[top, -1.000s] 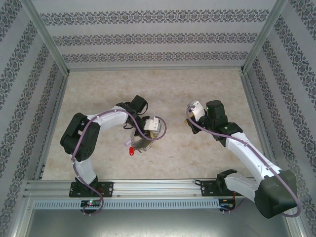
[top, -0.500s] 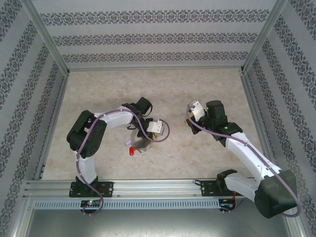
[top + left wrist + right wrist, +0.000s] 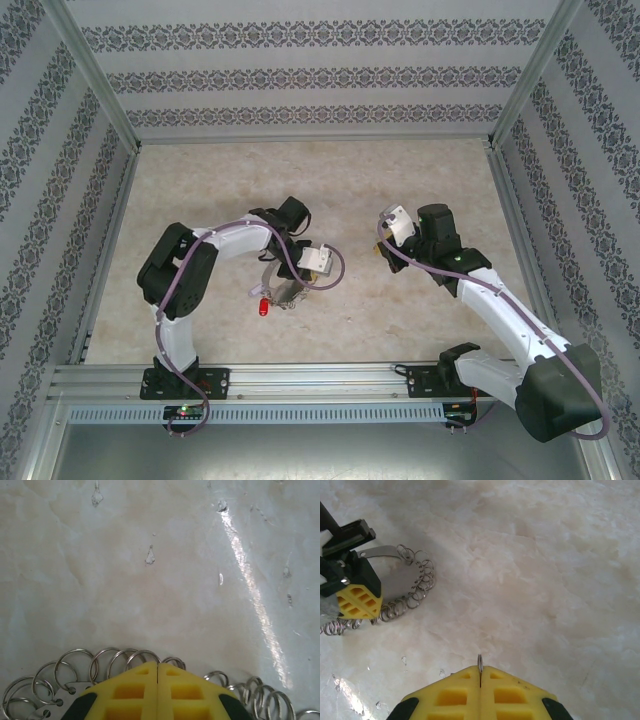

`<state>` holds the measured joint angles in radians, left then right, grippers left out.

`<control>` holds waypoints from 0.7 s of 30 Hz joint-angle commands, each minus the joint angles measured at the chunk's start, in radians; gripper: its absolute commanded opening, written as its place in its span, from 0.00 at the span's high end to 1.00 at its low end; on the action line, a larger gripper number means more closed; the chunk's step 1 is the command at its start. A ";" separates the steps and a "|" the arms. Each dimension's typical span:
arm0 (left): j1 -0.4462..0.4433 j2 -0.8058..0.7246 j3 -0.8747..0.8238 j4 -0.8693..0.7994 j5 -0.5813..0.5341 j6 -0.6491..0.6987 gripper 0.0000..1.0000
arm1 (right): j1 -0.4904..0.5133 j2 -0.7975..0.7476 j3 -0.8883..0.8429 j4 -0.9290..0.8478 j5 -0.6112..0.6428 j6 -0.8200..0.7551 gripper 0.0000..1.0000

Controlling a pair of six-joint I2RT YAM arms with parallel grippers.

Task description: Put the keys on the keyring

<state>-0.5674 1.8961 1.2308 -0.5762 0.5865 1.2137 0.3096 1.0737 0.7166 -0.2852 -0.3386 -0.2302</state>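
The keyring (image 3: 285,292), a silver loop fringed with small rings, lies on the marble table just left of centre. My left gripper (image 3: 294,284) is down on its edge. In the left wrist view the yellow fingertips (image 3: 145,680) meet, and the keyring's rings (image 3: 75,666) run under them. The right wrist view shows that left gripper (image 3: 355,602) pinching the keyring (image 3: 417,587). A red key (image 3: 263,305) lies beside the loop. My right gripper (image 3: 381,252) hovers right of centre, shut (image 3: 480,672) on a small metal ring (image 3: 480,661) that pokes out edge-on. A lilac key lies by the red one.
Metal frame posts and patterned walls (image 3: 60,150) enclose the table on three sides. An aluminium rail (image 3: 300,378) runs along the near edge by the arm bases. Bare marble (image 3: 330,180) stretches behind both grippers.
My left gripper has closed its fingers on the keyring's edge and its arm has swung slightly right. The right arm has stayed put, and the red key has shifted slightly left.
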 commanded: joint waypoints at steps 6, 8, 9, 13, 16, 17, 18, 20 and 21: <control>0.066 -0.206 -0.114 -0.007 0.156 -0.015 1.00 | -0.009 -0.005 0.016 -0.009 -0.039 0.026 1.00; 0.084 -0.258 -0.169 0.070 0.205 -0.073 1.00 | -0.009 0.009 0.024 -0.010 -0.053 0.031 1.00; 0.092 -0.276 -0.192 0.102 0.228 -0.097 1.00 | -0.009 0.019 0.031 -0.012 -0.061 0.039 1.00; 0.095 -0.307 -0.260 0.206 0.295 -0.193 1.00 | 0.021 0.068 0.060 -0.020 -0.102 0.069 1.00; 0.089 -0.314 -0.311 0.273 0.367 -0.240 1.00 | 0.081 0.102 0.078 -0.032 -0.110 0.073 1.00; 0.082 -0.320 -0.331 0.296 0.377 -0.251 1.00 | 0.100 0.109 0.078 -0.032 -0.107 0.081 1.00; 0.072 -0.327 -0.351 0.310 0.384 -0.251 1.00 | 0.114 0.113 0.074 -0.027 -0.108 0.100 1.00; 0.044 -0.337 -0.381 0.312 0.363 -0.234 1.00 | 0.131 0.117 0.057 -0.004 -0.120 0.149 1.00; 0.032 -0.342 -0.395 0.308 0.342 -0.222 1.00 | 0.139 0.117 0.044 0.009 -0.128 0.172 1.00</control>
<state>-0.4992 1.5909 0.8639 -0.3279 0.8734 1.0042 0.4316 1.1877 0.7639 -0.2985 -0.4244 -0.1371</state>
